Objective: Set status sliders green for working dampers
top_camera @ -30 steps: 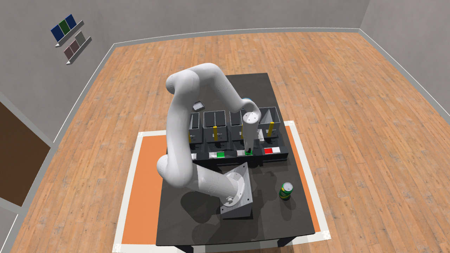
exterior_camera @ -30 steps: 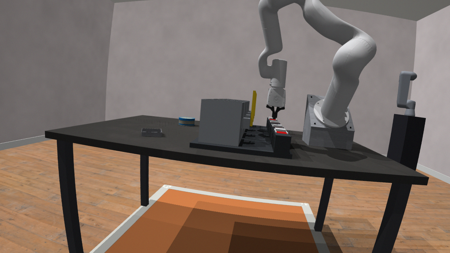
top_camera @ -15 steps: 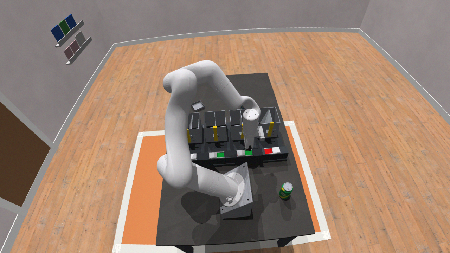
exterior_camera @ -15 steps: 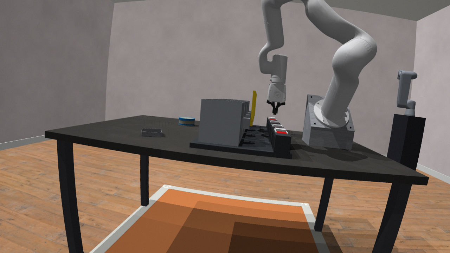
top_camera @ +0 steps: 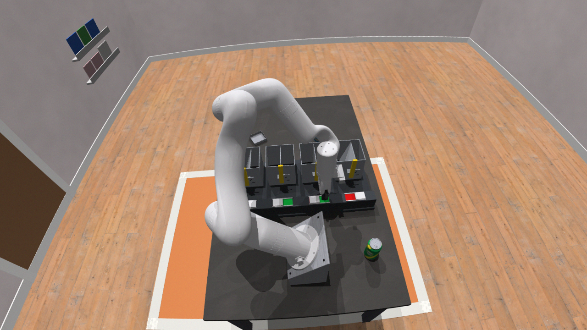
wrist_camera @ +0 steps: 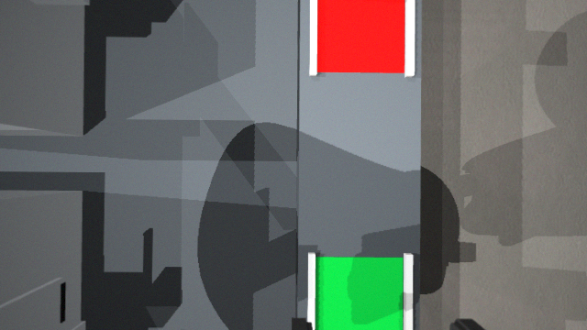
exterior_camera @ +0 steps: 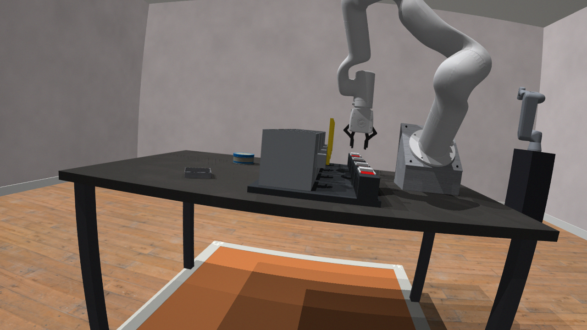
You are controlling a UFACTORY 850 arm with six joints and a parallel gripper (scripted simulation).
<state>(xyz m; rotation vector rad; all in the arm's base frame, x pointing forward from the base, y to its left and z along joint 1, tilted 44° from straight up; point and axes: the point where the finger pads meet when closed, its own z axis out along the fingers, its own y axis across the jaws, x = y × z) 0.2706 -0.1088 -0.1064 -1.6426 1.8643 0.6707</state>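
Note:
Four grey duct dampers (top_camera: 303, 157) stand in a row on a black base, each with a yellow handle (top_camera: 280, 172), and a status slider in front of each. The second slider (top_camera: 283, 201) shows green beside its white cover. The third slider (top_camera: 318, 199) also shows green. The fourth slider (top_camera: 355, 196) shows red. The first slider (top_camera: 252, 203) is partly hidden by my arm. My gripper (top_camera: 324, 196) hangs open and empty a little above the third slider, clear in the side view (exterior_camera: 360, 143). The wrist view shows the green window (wrist_camera: 359, 293) and the red window (wrist_camera: 360, 37).
A green soda can (top_camera: 372, 249) stands at the front right of the table. A small grey tray (top_camera: 257, 138) and a blue round tin (exterior_camera: 243, 158) lie behind the dampers. My base block (top_camera: 307, 250) sits just in front of the sliders. A black post (exterior_camera: 529, 180) stands at the table's corner.

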